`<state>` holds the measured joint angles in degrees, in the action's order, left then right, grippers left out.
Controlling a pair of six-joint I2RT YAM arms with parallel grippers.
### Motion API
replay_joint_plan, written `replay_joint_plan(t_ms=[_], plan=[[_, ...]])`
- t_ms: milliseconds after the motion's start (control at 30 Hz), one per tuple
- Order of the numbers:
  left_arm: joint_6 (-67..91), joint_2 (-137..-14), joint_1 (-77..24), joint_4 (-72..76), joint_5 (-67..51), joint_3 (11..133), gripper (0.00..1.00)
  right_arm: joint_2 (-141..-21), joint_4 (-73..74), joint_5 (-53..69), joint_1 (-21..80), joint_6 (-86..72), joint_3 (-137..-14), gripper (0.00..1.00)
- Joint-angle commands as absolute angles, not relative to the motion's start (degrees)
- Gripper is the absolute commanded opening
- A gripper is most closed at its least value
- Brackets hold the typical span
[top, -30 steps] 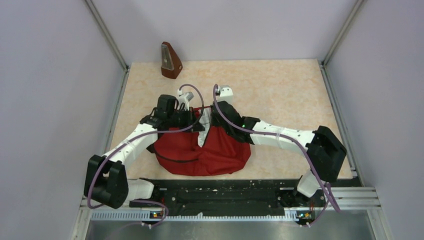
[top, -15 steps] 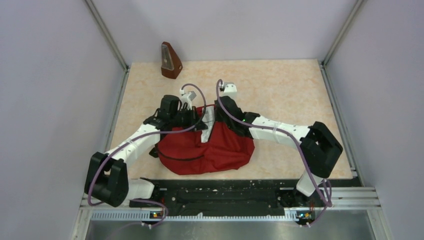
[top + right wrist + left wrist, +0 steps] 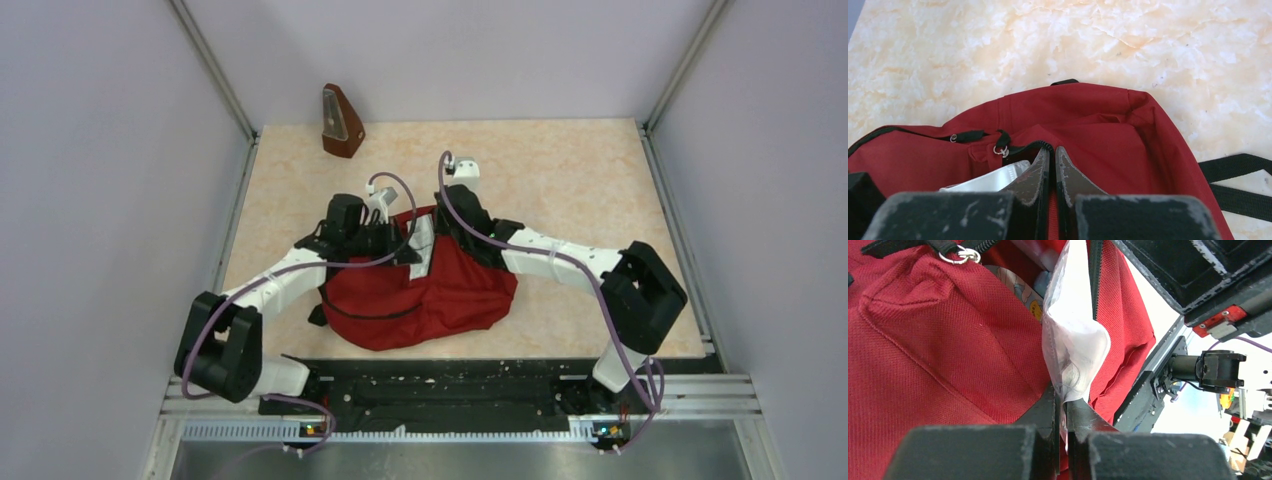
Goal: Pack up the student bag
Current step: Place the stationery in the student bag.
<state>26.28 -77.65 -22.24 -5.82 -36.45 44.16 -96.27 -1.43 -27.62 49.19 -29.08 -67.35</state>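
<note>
Pinching clear plastic pouch (image 3: 1074, 345), left hand (image 3: 1062, 399) at student bag (image 3: 420, 292) mouth; right hand (image 3: 1052, 159) clamped on bag's zipper edge.

No legible text, label, brand, number or sign in any view. Student bag (image 3: 420, 300): plain red fabric, nothing readable. Clear pouch (image 3: 1075, 340): no print readable. Cartoon-print item (image 3: 1023, 292) inside the bag: drawing only, letters not resolvable.

- Table top (image 3: 560, 170): beige marbled stone pattern, evenly lit.
- Walls (image 3: 90, 200): plain pale grey-lilac panels at left, rear and right.
- Frame posts (image 3: 212, 68): aluminium profiles at both rear corners.
- Rail (image 3: 440, 388): black, along the near table edge.
- Brown pyramid-shaped object (image 3: 340, 122): upright, far left corner.
</note>
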Motion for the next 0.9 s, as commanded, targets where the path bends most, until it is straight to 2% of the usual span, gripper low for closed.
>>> replay_joint_plan(t_ms=[0,267,467,867], plan=[[23.7,-82.7,-24.8,-17.8,-40.2,42.3,0.0,-94.5,-16.8,-31.0,45.4,-26.0,-70.6,0.0],[24.0,-88.7,-24.8,-15.7,-39.8,44.1,0.0,-89.5,-23.1,-26.5,47.5,-22.1,-64.8,0.0],[28.9,-89.4,-24.8,-10.0,-38.0,45.5,0.0,-87.8,-19.4,-26.0,51.2,-20.6,-63.8,0.0],[47.7,-85.1,-26.2,17.2,-32.0,39.5,0.0,-86.3,-16.2,-27.3,56.3,-31.2,-59.3,0.0]])
